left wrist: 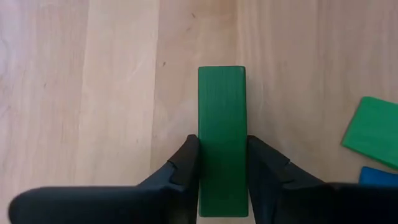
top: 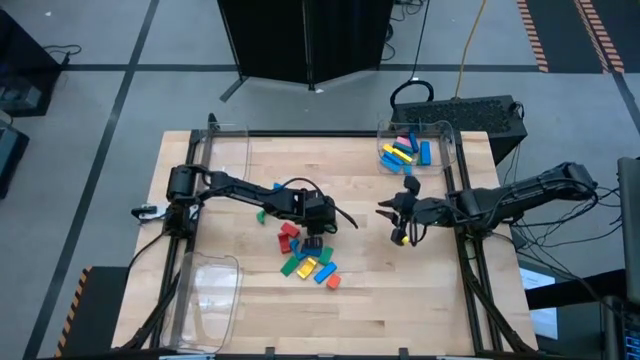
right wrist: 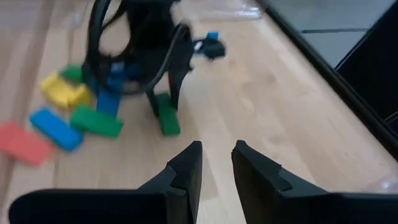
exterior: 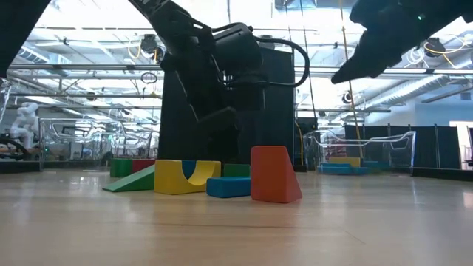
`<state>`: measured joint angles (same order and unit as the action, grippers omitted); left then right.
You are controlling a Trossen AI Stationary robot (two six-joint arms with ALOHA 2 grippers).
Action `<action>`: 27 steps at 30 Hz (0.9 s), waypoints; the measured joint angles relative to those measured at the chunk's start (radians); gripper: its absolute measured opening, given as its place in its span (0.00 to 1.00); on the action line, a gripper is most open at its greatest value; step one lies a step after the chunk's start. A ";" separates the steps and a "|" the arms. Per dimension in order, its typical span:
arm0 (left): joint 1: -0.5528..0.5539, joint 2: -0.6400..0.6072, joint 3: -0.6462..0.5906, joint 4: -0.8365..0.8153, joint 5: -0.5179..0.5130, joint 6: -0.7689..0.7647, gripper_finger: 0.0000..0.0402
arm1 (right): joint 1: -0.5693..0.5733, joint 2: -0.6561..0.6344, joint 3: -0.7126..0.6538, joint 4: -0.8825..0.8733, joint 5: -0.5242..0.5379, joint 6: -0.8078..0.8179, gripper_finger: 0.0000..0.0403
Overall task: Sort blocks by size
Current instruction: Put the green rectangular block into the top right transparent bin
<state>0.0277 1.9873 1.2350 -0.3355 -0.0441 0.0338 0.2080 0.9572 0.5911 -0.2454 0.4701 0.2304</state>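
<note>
High view: the loose pile of small coloured wooden blocks (top: 305,262) is seen mid-table, with the left gripper (top: 314,243) lowered over it and the right gripper (top: 400,222) moving apart from it, nothing visibly held.

Low view: contact is hidden.

Left wrist view: a long green wooden bar (left wrist: 222,140) lying flat is pinched between the 2 fingers (left wrist: 186,163); slipping is possible, since the grip is near 1 end.

Right wrist view: empty fingers (right wrist: 186,167), narrowly parted, are shown.

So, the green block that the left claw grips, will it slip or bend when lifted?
The green block looks rigid, so it probably will not bend. The left claw grips its long flat sides, so slipping seems unlikely. It sticks out forward, so it might tilt slightly.
</note>
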 joint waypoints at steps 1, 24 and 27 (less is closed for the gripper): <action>0.000 0.000 0.000 0.000 0.004 -0.002 0.21 | 0.010 0.016 0.000 -0.005 0.000 -0.020 0.20; 0.041 -0.136 -0.001 0.047 0.477 -0.085 0.24 | 0.318 0.476 0.000 0.419 0.456 -0.665 0.26; 0.039 -0.135 0.000 0.041 0.488 -0.106 0.24 | 0.320 0.502 0.000 0.511 0.435 -0.708 0.33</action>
<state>0.0669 1.8524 1.2346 -0.2941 0.4438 -0.0723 0.5285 1.4595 0.5907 0.2651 0.9054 -0.4776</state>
